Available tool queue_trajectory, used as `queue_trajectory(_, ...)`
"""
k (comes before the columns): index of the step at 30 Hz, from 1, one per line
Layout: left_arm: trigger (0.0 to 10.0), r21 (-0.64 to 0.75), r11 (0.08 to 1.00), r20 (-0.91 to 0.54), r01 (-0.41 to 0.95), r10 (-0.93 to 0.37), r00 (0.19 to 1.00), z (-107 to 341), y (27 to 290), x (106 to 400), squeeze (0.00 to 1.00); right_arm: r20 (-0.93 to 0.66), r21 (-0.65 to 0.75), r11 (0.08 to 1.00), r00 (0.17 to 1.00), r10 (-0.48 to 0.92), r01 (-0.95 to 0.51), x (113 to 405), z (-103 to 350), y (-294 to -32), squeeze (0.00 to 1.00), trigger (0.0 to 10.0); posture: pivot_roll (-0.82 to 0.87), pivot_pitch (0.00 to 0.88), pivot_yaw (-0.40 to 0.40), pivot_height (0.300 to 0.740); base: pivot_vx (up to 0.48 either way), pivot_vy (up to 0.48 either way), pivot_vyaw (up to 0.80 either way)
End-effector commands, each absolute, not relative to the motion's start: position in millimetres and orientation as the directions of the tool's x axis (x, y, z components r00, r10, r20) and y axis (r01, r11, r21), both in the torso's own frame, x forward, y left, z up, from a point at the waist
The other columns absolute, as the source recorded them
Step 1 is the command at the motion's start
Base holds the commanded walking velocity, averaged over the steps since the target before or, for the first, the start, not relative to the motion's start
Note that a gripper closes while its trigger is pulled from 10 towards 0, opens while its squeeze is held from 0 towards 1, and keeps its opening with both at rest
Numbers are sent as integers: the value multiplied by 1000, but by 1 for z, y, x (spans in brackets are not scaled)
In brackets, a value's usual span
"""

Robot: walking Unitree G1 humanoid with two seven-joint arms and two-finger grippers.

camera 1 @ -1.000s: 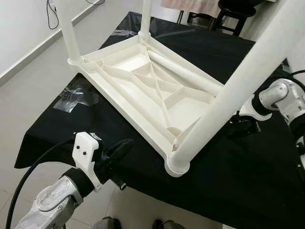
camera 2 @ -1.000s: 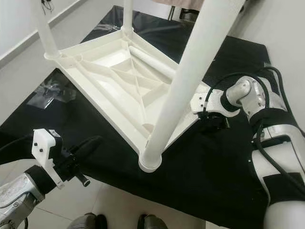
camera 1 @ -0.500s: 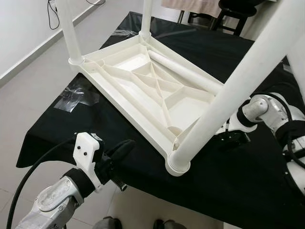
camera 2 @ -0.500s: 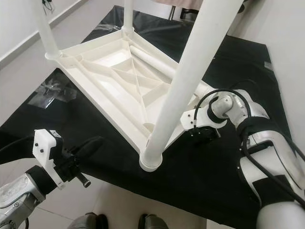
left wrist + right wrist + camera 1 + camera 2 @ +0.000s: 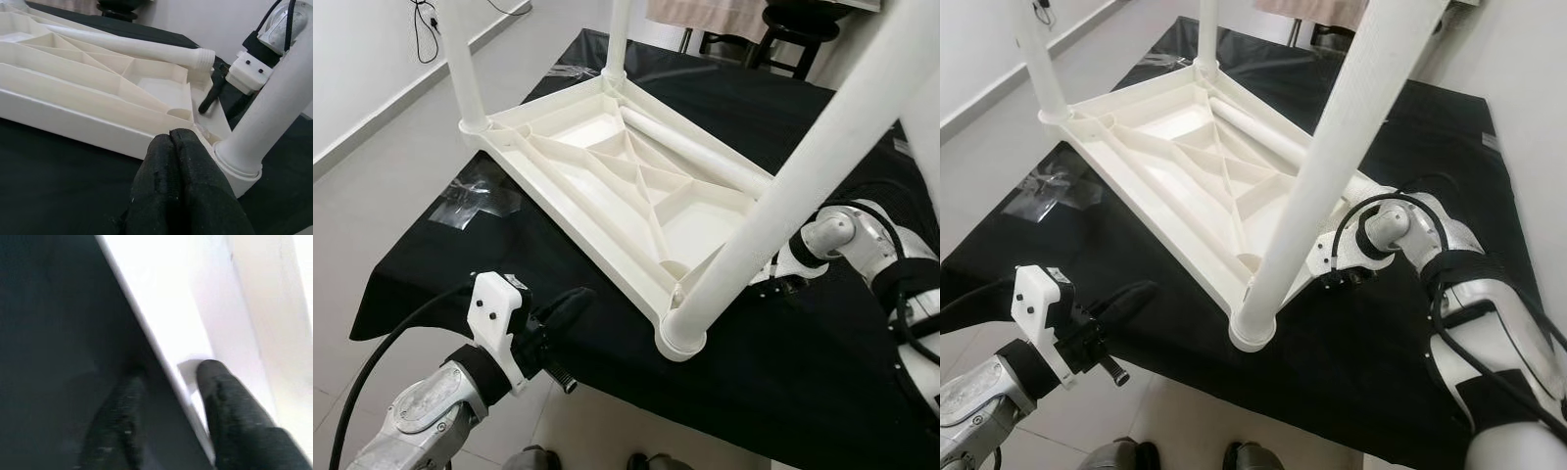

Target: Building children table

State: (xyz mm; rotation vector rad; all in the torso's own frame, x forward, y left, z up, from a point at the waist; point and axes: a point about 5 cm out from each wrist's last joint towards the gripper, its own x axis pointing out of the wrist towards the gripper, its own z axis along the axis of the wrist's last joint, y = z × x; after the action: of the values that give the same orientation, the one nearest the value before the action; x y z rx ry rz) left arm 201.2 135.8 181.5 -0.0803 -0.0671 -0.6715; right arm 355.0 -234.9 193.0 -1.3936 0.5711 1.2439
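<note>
So, the right gripper (image 5: 166, 396) is seen with its fingers spread, one on each side of the white table top's (image 5: 607, 176) edge, a black finger (image 5: 230, 406) laid on the white plastic and the other over the black cloth (image 5: 803, 372); whether the edge is actually pinched can't be told. In the eye views it's tucked at the middle right of the frame, behind the near leg (image 5: 803, 186). The left gripper (image 5: 171, 147) is kept with both fingers pressed together, nothing between them, at the lower left of the frame just off the cloth-covered table's front edge. The children's table is laid upside down on the cloth, ribs up, with legs standing at three corners and a loose leg (image 5: 695, 152) lying inside the frame. Crumpled clear plastic (image 5: 475, 196) is seen at the left.
</note>
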Motion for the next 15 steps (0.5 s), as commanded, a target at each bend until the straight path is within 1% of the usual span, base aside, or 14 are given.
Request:
queue_trajectory(1, 10000, -53, 772, 66, 634, -631, 773, 177, 135, 201, 0, -931, -310, -224, 248, 266, -924, 344, 178, -252, 0, 0, 64, 159, -127, 740, 0, 0, 0)
queue_trajectory(2, 10000, -53, 772, 66, 634, -631, 773, 177, 135, 201, 0, -931, -310, -224, 248, 266, -924, 344, 178, -252, 0, 0, 64, 159, -127, 740, 0, 0, 0)
queue_trajectory(3, 10000, -54, 772, 68, 633, -630, 774, 177, 135, 201, 0, -932, -282, -196, 220, 289, -939, 335, 175, -261, 0, 0, 58, 160, -124, 740, 0, 0, 0)
queue_trajectory(4, 10000, -54, 772, 68, 633, -630, 774, 177, 135, 201, 0, -932, -271, -187, 209, 296, -944, 332, 175, -264, 0, 0, 58, 160, -124, 740, 0, 0, 0)
queue_trajectory(10, 10000, -54, 772, 70, 634, -630, 773, 177, 136, 202, 0, -928, -244, -160, 182, 325, -957, 322, 173, -269, 0, 0, 52, 160, -122, 740, 0, 0, 0)
queue_trajectory(11, 10000, -55, 769, 70, 636, -633, 771, 177, 136, 202, 0, -932, -224, -133, 172, 321, -966, 313, 172, -279, 0, 0, 38, 157, -113, 740, 0, 0, 0)
queue_trajectory(12, 10000, -55, 769, 70, 636, -633, 771, 177, 136, 202, 0, -932, -224, -133, 172, 321, -966, 313, 172, -279, 0, 0, 38, 157, -113, 740, 0, 0, 0)
queue_trajectory(14, 10000, -56, 764, 71, 643, -639, 766, 177, 136, 203, 0, -946, -176, -69, 149, 288, -982, 295, 171, -302, 0, 0, 33, 157, -112, 740, 0, 0, 0)
queue_trajectory(15, 10000, -56, 763, 71, 644, -641, 765, 177, 136, 204, 0, -952, -160, -46, 141, 271, -986, 288, 170, -309, 0, 0, 33, 157, -112, 740, 0, 0, 0)
